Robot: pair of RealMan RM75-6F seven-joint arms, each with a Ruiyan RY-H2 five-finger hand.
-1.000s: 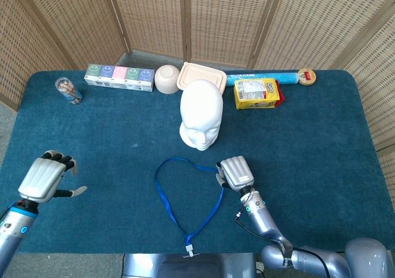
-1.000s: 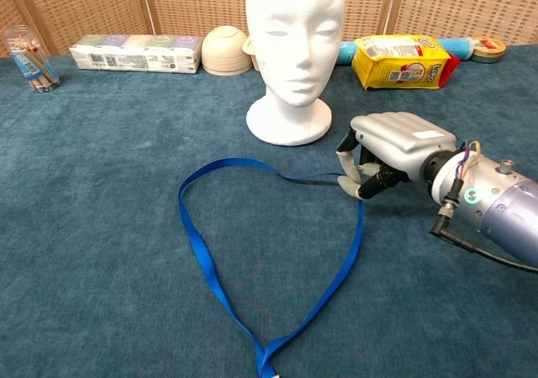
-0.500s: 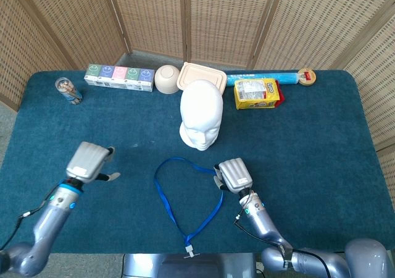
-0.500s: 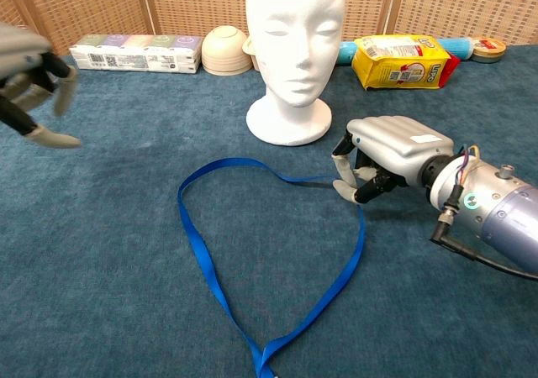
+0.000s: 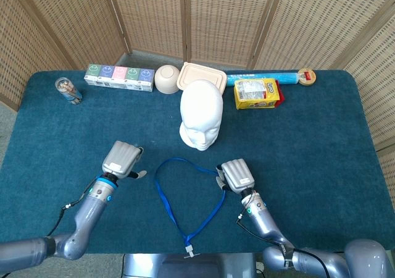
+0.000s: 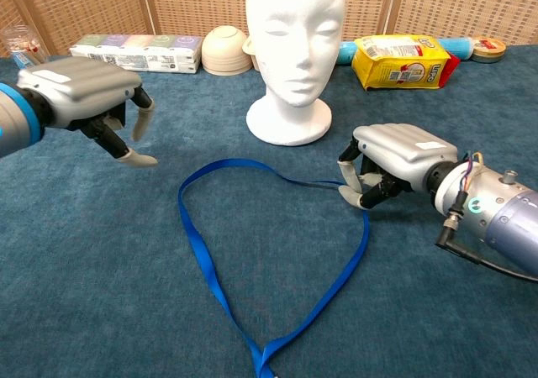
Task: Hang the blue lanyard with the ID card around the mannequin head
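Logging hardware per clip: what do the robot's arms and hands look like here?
Both hands, left hand and right hand, have smooth silver-grey back shells and dark finger segments with pale tips. The arms are silver-grey with a blue ring at the left wrist; a green light and thin black cable show at the right wrist.

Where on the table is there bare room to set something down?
Bare cloth lies right of the mannequin head, below the yellow snack bag, and left between the tissue packs and left hand. The back row is crowded; the lanyard fills front centre.
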